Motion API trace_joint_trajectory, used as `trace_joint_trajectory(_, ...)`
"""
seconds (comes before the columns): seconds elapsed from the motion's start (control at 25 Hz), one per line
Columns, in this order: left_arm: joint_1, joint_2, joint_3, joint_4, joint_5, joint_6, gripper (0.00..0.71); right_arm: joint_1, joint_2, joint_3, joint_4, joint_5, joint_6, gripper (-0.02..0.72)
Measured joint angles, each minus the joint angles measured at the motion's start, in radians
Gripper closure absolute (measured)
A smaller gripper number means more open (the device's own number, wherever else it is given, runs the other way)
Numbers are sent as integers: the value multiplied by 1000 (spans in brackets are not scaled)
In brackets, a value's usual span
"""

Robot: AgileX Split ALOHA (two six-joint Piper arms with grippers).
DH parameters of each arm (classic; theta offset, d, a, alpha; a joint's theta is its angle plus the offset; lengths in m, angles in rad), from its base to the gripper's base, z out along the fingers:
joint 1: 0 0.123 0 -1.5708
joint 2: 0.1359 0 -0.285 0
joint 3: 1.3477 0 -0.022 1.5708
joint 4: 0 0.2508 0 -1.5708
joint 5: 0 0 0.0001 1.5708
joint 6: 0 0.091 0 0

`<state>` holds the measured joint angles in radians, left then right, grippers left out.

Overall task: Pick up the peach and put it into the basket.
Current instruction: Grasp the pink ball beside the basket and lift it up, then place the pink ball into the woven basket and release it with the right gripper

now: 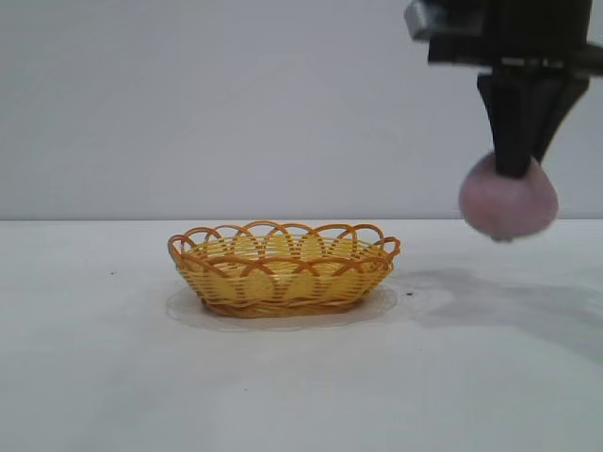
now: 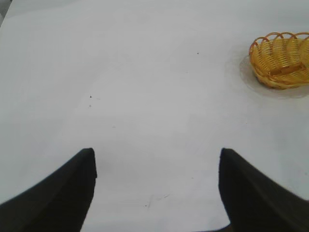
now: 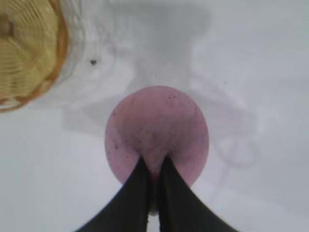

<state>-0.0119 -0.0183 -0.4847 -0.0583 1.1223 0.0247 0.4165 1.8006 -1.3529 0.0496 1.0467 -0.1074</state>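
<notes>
The right gripper [image 1: 513,169] clenches the peach [image 1: 509,200] from above, holding it in the air over the table [image 1: 301,377], off to the right of the basket [image 1: 283,268]. The left gripper [image 2: 157,188] hangs spread open above bare tabletop, apart from the basket.

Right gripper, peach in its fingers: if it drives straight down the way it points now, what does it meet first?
Likely bare table. The right gripper holds the peach in the air, off to the side of the basket, so the peach should touch the tabletop first; depth is uncertain.
</notes>
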Motion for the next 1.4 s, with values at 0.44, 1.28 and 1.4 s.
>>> trace_joint_trajectory(0.44, 0, 0, 0, 0, 0, 0, 243, 220, 32, -84, 29, -108, -2, 703)
trace_joint_trajectory(1.28, 0, 0, 0, 0, -1, 0, 243, 247, 236, -147, 105, -200, -4, 314)
trace_joint_trajectory(1.4, 0, 0, 0, 0, -1, 0, 243, 247, 236, -169, 105, -143, -4, 323)
